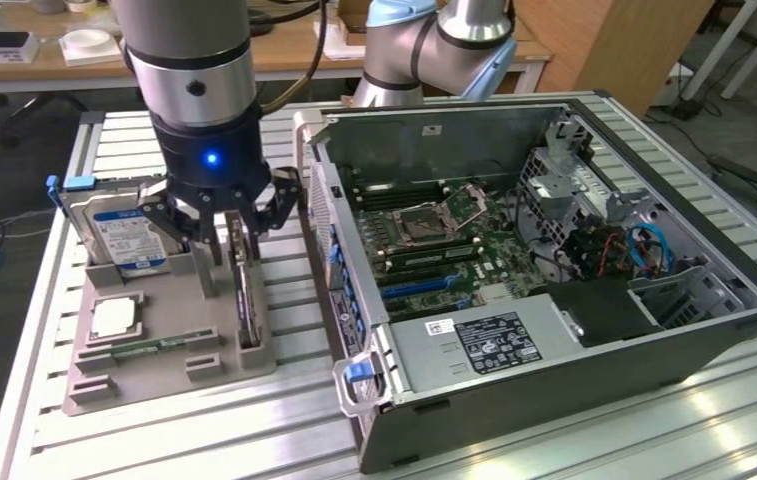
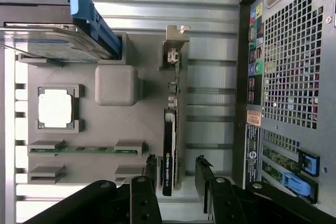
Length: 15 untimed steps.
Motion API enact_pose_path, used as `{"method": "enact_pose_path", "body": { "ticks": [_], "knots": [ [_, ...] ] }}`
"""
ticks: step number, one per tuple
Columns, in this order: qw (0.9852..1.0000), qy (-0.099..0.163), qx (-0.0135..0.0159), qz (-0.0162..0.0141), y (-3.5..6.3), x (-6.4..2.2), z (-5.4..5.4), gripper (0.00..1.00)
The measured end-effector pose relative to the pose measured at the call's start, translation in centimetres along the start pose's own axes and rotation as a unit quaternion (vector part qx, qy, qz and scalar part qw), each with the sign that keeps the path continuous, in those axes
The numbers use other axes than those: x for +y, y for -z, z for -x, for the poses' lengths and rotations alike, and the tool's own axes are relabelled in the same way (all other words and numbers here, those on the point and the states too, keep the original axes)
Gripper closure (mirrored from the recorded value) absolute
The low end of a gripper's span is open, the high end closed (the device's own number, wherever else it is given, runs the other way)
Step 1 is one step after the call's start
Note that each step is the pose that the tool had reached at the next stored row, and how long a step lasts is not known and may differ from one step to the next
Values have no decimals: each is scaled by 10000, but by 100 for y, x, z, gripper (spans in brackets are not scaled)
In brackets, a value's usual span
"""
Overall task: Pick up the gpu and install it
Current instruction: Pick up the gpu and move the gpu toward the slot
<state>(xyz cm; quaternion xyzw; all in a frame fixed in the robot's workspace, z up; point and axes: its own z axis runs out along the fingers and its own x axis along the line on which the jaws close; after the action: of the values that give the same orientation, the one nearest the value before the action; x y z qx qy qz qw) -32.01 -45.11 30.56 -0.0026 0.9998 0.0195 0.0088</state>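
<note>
Wrist view, nearest first: tool (image 2: pixel 176 163) part open, one dark finger on each side of the gpu (image 2: pixel 170 124), nothing gripped. Poised over the card's upper edge, toward the end away from the bracket. Possibly a sliver of gap on both sides, though hard to judge from this angle.

For a sound grasp at this stage, by judgement:
- Keep the card centred between the fingers, for even contact from both pads.
- Close across the flat faces, never on the corner or the bracket.
- Seat deep enough to hold the board itself, not merely its rim.
- Stay square to the slot, to avoid binding against the grey holder (image 2: pixel 105 129).

Look of the gpu: thin and flat, standing on its long edge in a slot along one side of the holder. Dark face with a small green-and-white label close to the tool. Silver bracket with a bent tab at the far end.

Farther off in the same holder, well apart from the fingers:
- RAM stick (image 2: pixel 79 149) lying in its cradle.
- Processor (image 2: pixel 56 108) in a square recess.
- Hard drive (image 2: pixel 47 35) upright, with a blue rail.

Exterior view: tool (image 1: pixel 235 235) down over the gpu (image 1: pixel 242 290). Holder (image 1: pixel 151 385) toward the counter (image 1: pixel 218 430) edge on the exterior view's left. Open computer case (image 1: pixel 485 130) just beside it, toward the opposite edge, motherboard exposed.
</note>
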Motion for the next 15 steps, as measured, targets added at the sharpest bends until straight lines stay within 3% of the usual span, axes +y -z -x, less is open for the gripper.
{"method": "enact_pose_path", "body": {
  "ticks": [15],
  "knots": [
    [10000, 0, 4, 0, -67, -5, -3, 57]
  ]
}}
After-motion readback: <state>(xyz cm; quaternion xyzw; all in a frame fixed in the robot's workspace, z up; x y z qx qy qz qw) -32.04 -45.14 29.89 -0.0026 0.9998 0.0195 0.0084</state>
